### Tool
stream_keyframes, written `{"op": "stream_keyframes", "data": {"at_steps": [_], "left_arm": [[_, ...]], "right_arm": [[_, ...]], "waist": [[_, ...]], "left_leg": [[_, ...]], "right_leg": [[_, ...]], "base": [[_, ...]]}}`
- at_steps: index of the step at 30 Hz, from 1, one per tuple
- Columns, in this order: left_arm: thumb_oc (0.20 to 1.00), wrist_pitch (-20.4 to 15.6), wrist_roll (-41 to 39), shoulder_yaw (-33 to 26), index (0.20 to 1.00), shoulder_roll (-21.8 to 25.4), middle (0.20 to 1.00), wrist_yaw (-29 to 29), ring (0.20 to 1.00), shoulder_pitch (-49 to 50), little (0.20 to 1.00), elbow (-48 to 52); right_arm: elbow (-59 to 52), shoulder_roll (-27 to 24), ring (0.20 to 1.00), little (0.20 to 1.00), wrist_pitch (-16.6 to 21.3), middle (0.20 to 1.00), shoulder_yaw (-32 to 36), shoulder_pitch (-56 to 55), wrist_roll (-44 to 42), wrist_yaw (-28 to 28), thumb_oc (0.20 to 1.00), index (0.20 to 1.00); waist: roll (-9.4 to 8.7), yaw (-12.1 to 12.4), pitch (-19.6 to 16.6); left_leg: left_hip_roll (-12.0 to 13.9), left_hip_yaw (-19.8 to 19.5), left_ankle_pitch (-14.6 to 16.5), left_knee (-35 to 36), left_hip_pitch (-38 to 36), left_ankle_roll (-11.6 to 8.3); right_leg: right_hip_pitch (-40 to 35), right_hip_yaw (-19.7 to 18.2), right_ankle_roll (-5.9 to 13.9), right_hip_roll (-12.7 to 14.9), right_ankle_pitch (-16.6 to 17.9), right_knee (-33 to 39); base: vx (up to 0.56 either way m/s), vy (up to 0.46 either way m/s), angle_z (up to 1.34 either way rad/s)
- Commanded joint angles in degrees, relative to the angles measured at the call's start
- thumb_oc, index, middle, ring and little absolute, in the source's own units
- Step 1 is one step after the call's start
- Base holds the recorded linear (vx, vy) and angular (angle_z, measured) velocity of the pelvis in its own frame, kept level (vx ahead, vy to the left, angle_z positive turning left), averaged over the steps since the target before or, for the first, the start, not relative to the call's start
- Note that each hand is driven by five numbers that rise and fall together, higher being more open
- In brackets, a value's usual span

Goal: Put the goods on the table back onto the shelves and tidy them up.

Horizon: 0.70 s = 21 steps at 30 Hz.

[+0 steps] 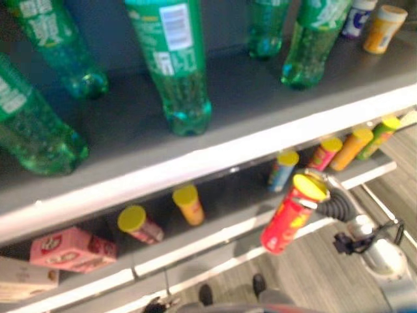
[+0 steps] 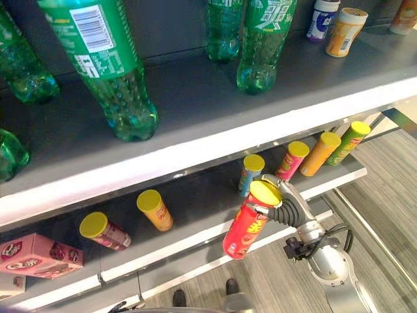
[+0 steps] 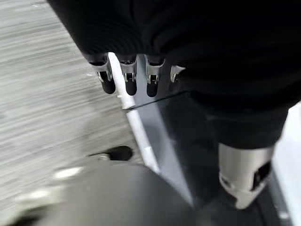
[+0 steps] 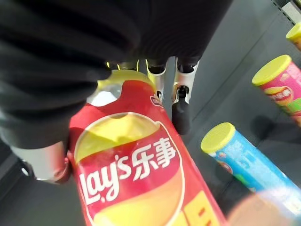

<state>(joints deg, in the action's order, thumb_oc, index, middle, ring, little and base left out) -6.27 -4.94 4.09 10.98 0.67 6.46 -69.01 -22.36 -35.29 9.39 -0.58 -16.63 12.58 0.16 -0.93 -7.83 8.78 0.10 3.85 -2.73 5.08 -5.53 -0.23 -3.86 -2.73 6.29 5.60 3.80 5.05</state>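
While the right hand [image 2: 281, 207] grips a red crisp can [image 2: 246, 228] with its fingers [image 4: 181, 110] curled round it just in front of the lower shelf [image 2: 195, 202], placing is under way; next, stand it in the gap beside the blue can [image 2: 249, 172]. The left hand [image 3: 129, 77] hangs relaxed, fingers straight.
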Motion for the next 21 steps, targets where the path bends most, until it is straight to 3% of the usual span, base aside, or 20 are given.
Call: {"op": "stream_keyframes", "data": {"at_steps": [1,8,21], "left_arm": [[1.000,-0.7,3.9,0.9,1.000,-0.5,1.000,0.2,1.000,-1.0,1.000,-3.1],[1.000,-1.2,5.0,3.5,1.000,-0.9,1.000,1.6,1.000,-1.2,1.000,-2.1],[1.000,-0.9,2.1,3.8,1.000,-1.2,1.000,4.3,1.000,-1.0,1.000,-2.3]], "right_arm": [[-1.8,-0.6,0.200,0.200,3.9,0.200,1.0,3.5,0.9,-2.0,0.200,0.200],[3.0,-1.9,0.200,0.200,4.7,0.200,-10.4,9.7,9.9,-5.5,0.200,0.200],[13.7,-0.1,0.200,0.200,2.0,0.200,-20.2,22.1,19.8,-14.0,0.200,0.200]], "waist": [[-0.12,1.5,-1.7],[0.30,2.9,-0.2],[0.46,6.3,0.8]], "left_leg": [[1.1,-0.2,7.0,-0.1,-2.1,-0.99],[1.1,-0.4,7.1,-0.1,-1.2,-0.80],[0.8,-3.6,6.9,-0.1,-0.5,-0.65]], "right_leg": [[1.7,0.5,-0.82,-4.0,-1.8,-0.6],[2.8,1.2,-0.39,-3.5,-1.6,-0.3],[1.9,3.2,-0.58,-2.8,-2.5,0.0]], "base": [[0.00,0.045,-0.19],[-0.03,0.026,-0.07],[0.01,-0.001,0.10]]}}
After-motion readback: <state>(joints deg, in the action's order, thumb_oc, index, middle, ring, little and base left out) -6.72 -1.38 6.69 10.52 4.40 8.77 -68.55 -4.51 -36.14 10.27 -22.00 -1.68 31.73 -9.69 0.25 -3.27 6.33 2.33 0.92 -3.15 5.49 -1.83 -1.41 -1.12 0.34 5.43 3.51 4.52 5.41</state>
